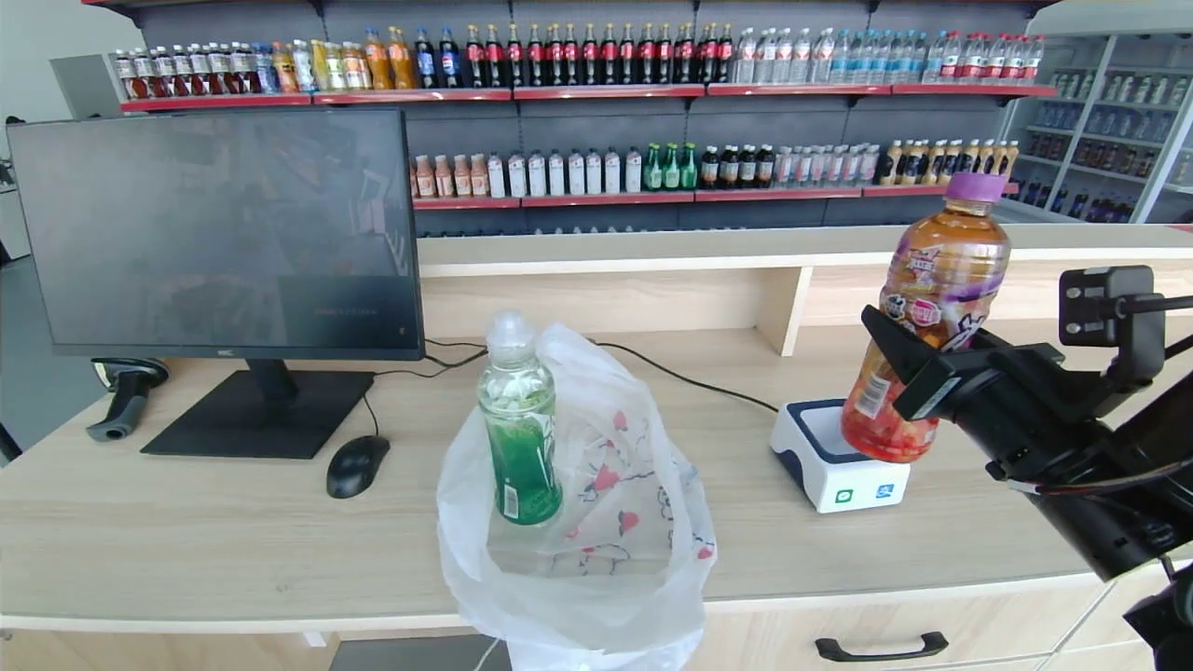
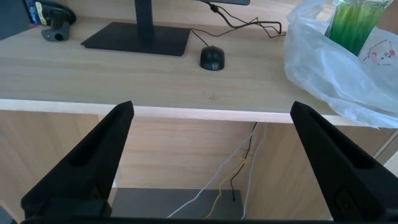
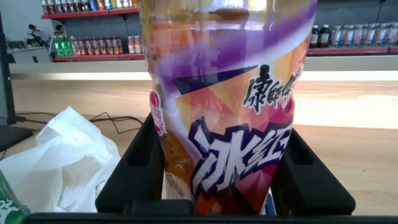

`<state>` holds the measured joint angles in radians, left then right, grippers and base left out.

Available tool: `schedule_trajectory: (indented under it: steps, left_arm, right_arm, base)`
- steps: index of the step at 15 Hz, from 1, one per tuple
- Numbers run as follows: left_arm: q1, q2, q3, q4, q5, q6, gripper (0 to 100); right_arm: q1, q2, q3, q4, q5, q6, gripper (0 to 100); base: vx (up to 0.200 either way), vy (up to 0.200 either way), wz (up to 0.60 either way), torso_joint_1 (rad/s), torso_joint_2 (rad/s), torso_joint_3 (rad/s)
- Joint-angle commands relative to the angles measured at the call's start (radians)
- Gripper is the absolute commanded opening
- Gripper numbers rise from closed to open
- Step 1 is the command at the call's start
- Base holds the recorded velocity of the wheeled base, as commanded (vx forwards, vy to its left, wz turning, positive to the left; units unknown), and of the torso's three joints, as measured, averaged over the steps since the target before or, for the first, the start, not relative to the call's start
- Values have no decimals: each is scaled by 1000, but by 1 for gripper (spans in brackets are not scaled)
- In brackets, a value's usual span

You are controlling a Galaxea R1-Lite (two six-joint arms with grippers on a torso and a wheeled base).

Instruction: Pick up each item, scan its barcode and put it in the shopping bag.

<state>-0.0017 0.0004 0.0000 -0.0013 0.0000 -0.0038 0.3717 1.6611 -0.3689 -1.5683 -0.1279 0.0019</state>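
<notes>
Scanning looks to be the step in hand: the right gripper (image 1: 918, 373) has its fingers closed round the middle of an orange tea bottle (image 1: 932, 308) with a purple cap, holding it tilted, base low over the white scanner (image 1: 843, 471) on the counter (image 1: 186, 531). From where I stand I can't tell whether the base touches the scanner's top or hangs just clear of it, nor whether the barcode faces the window. The right wrist view shows the bottle (image 3: 230, 93) gripped squarely, a black finger (image 3: 134, 168) pressed to either side of the label. The bag (image 1: 643, 522) sits open near the counter's front edge, beside the scanner on the robot's left, and a green bottle (image 1: 517, 438) already stands upright in it, so I'd judge one item done and this one midway. The left gripper (image 2: 211, 115) is wide open and empty, in front of the counter a little above its top, with the bag (image 2: 323, 62) off to its right. Once the code reads, the next move calls for carrying the bottle across to the bag's mouth and lowering it beside the green one without knocking that over or snagging the thin plastic, which could fold in and close the opening.
</notes>
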Motion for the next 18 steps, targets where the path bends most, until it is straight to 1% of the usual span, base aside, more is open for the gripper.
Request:
schedule_trajectory:
  steps: [1, 2, 8, 13, 18]
  left_arm:
    - [0, 0, 0, 0, 0, -1, 100]
    - [0, 0, 0, 0, 0, -1, 100]
    - [0, 0, 0, 0, 0, 1, 100]
    - [0, 0, 0, 0, 0, 2, 100]
    - [0, 0, 0, 0, 0, 1, 100]
  right_arm:
    - [3, -15, 16, -3, -1, 1, 0]
    - [3, -15, 22, -3, 1, 0, 0]
    - [4, -12, 21, -3, 1, 0, 0]
    - [10, -17, 25, -3, 1, 0, 0]
    - [10, -43, 67, -3, 1, -5, 0]
  base:
    - [0, 200, 0, 17, 2, -2]
    - [0, 200, 0, 7, 7, -2]
    - [0, 0, 0, 0, 0, 0]
    - [0, 0, 600, 2, 2, 4]
    - [0, 0, 0, 0, 0, 0]
